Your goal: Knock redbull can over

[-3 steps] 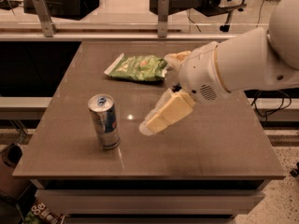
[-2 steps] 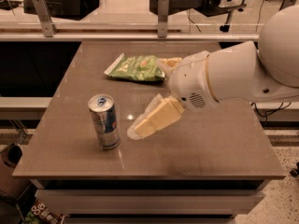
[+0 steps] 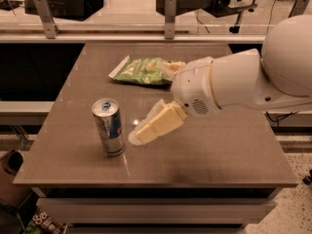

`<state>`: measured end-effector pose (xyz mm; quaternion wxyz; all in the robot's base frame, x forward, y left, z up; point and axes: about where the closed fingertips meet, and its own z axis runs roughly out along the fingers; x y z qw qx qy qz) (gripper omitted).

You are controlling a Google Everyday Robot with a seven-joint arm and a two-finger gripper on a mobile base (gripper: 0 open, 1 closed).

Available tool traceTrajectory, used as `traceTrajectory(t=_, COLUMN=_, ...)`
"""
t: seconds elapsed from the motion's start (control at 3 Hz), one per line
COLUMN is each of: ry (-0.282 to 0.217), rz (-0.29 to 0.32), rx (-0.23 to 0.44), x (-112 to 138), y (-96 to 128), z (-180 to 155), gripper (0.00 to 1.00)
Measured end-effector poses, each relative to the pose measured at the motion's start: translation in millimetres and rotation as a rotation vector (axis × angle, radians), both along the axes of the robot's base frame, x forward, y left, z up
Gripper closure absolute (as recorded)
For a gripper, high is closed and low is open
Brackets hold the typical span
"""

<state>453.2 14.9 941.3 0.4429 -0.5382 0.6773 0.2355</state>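
Note:
The redbull can [image 3: 108, 126] is a slim silver-and-blue can with a pull-tab top. It stands upright on the brown table [image 3: 209, 150], toward the front left. My gripper [image 3: 139, 134] reaches in from the right on a thick white arm [image 3: 243, 79]. Its pale yellow fingers [image 3: 158, 125] point down and to the left. The fingertips sit just right of the can's middle, a small gap away from it.
A green snack bag [image 3: 142, 70] lies flat at the back middle of the table, just behind my wrist. A rail with metal posts [image 3: 169, 13] runs behind the table. The table's front edge is close below the can.
My gripper has moved left and slightly down toward the can. The gap between fingertips and can has shrunk. The can has not moved.

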Motion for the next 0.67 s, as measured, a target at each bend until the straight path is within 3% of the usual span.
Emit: traceTrajectory(t=0.67, ry=-0.012, rz=0.01, rx=0.127, x=5, y=25, z=-29, gripper=0.0)
